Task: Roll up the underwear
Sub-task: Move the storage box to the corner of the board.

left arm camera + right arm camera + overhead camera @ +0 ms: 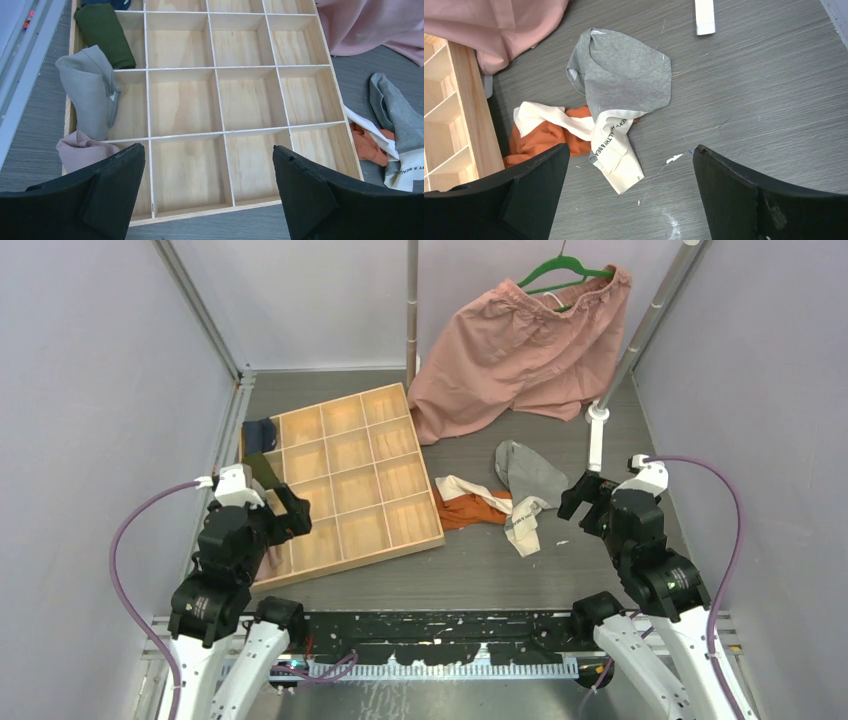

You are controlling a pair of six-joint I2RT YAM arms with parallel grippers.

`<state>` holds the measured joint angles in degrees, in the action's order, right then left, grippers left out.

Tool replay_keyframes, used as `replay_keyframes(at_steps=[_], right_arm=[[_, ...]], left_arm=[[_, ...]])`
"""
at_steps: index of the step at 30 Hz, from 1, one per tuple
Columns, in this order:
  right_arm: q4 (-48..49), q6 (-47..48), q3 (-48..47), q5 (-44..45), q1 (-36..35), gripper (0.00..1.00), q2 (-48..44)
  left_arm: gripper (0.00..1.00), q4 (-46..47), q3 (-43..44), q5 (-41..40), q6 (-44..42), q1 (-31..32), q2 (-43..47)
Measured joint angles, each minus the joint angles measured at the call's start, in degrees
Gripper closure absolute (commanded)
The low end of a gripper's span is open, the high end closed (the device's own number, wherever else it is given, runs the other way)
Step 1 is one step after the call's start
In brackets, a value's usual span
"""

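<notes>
Nearest the viewer, the left gripper [207,167] hangs over the near edge of a wooden tray [220,134], its matte black jaws spread wide with nothing between them. The right gripper [630,162] hangs over the table [764,100], equally wide and empty; both sets of fingers are cut off by the frame's bottom edge.

The table is dark grey with a fine wood-grain texture and small white scuffs. Just beyond the right gripper, between it and the tray, lie the two garments in one crumpled heap. The orange underwear [541,137] sits lower, beside the tray, partly hidden under its own cream trim. The grey underwear [624,80], soft and matte, overlaps it, and its cream band [611,145] carries black lettering too folded to read in full.

The tray is pale plywood split by thin walls into square cells. Its left column holds cloth rolls: a mauve roll [80,150] half hidden behind a finger, a grey roll [87,90], a green roll [105,35] and a navy piece [112,4] cut off at the top.

Farthest back, pink shorts [520,350] droop from a green hanger [560,270], their hem pooling on the table beside a metal pole [411,300].
</notes>
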<state>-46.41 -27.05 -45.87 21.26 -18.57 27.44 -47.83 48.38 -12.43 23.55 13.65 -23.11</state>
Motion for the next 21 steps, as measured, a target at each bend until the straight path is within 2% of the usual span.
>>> replay_keyframes(at_steps=[12, 21], right_arm=[[-2.14, -1.99, -3.54, -1.36, 0.00, 0.00, 5.81], [-1.20, -3.96, -5.44, -10.75, 0.00, 0.00, 14.05]], left_arm=[[0.00, 0.04, -0.22, 0.00, 0.02, 0.00, -0.15], [0.00, 0.17, -0.52, 0.04, 0.07, 0.00, -1.22]])
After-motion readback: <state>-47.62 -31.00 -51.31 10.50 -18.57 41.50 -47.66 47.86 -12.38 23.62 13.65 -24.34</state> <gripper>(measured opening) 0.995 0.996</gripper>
